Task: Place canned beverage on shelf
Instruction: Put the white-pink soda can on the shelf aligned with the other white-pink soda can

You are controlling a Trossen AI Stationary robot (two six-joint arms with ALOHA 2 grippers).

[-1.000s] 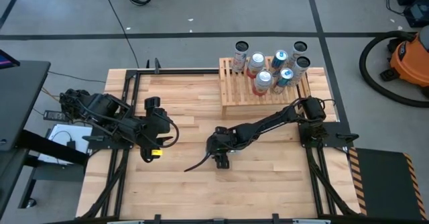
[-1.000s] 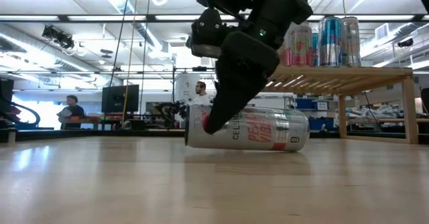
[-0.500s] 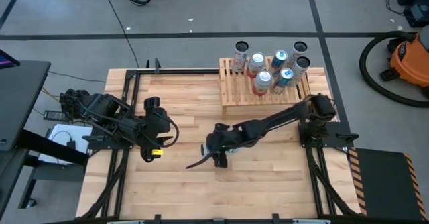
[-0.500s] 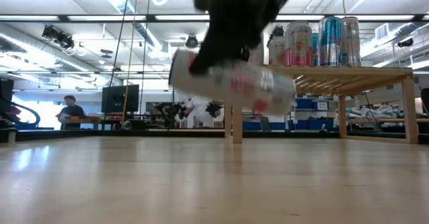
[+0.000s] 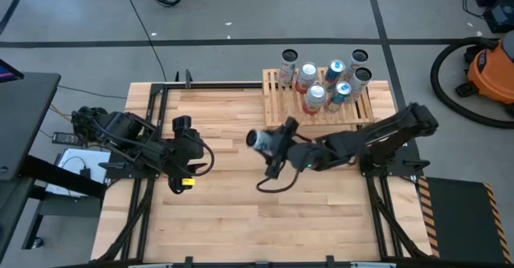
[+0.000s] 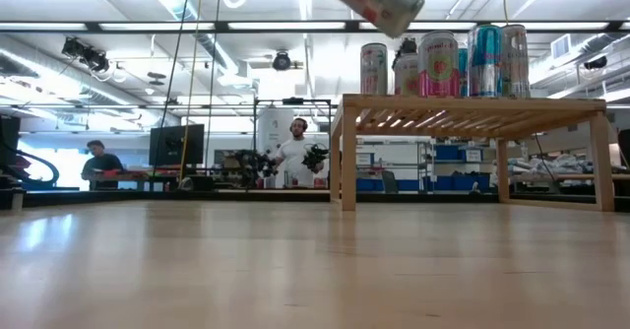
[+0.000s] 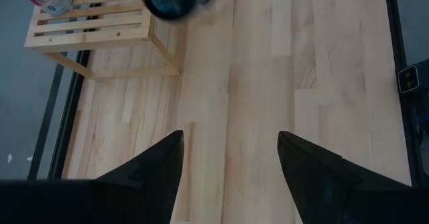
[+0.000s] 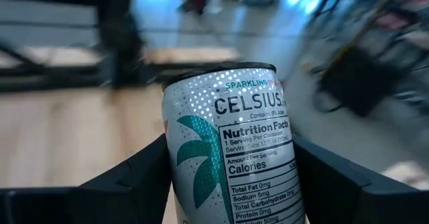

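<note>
The right end effector (image 5: 269, 142) was clamped on the can (image 8: 231, 149), holding it in the air above the table (image 5: 217, 212), just beside the shelf (image 5: 281, 111). The left end effector (image 7: 228, 160) waited well apart, fingers apart, holding nothing.

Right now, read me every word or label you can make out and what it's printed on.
"SPARKLING", "CELSIUS", "Nutrition Facts", "Amount Per Serving", "Calories", "Total Fat 0mg", "Sodium 5mg": silver-white aluminium can with teal palm print, held in the right end effector.
Labels on the upright cans on the light-wood slatted shelf: too small to read.
</note>
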